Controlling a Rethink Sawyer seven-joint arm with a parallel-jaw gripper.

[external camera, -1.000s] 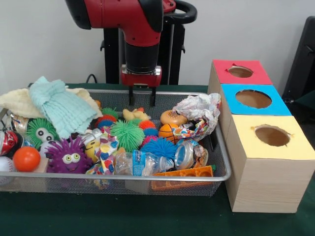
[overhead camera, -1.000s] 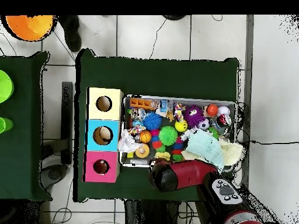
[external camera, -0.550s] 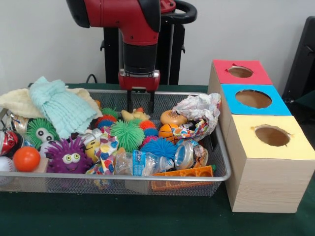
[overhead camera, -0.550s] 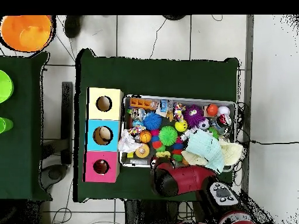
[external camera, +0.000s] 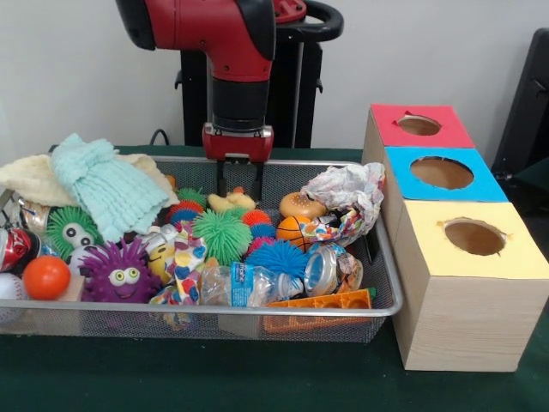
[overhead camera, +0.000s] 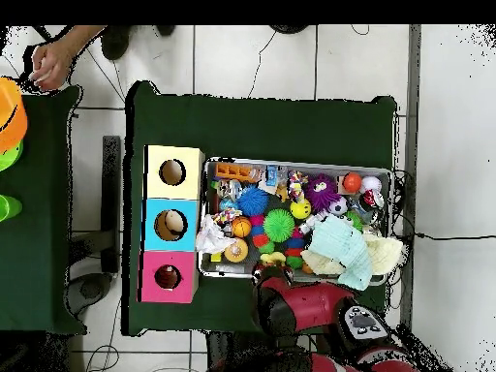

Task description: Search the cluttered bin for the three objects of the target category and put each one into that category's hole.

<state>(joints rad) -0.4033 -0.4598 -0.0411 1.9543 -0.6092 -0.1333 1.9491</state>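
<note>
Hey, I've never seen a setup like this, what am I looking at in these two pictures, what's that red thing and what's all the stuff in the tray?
The red and black thing is a robot arm. At its tip is a two-fingered pincer, open and empty, hanging over the far end of a wire mesh bin.

One picture is taken from across the table, facing the robot. The other looks straight down from above, so the layout appears turned half round.

The bin is packed with toys and odds: a green spiky ball, a purple spiky ball with eyes, a smooth orange ball, a light green cloth, crumpled paper and a clear plastic bottle.

Beside the bin stand three wooden boxes with round holes, topped red, blue and yellow. In the overhead view, a person's hand shows in a corner.
</note>
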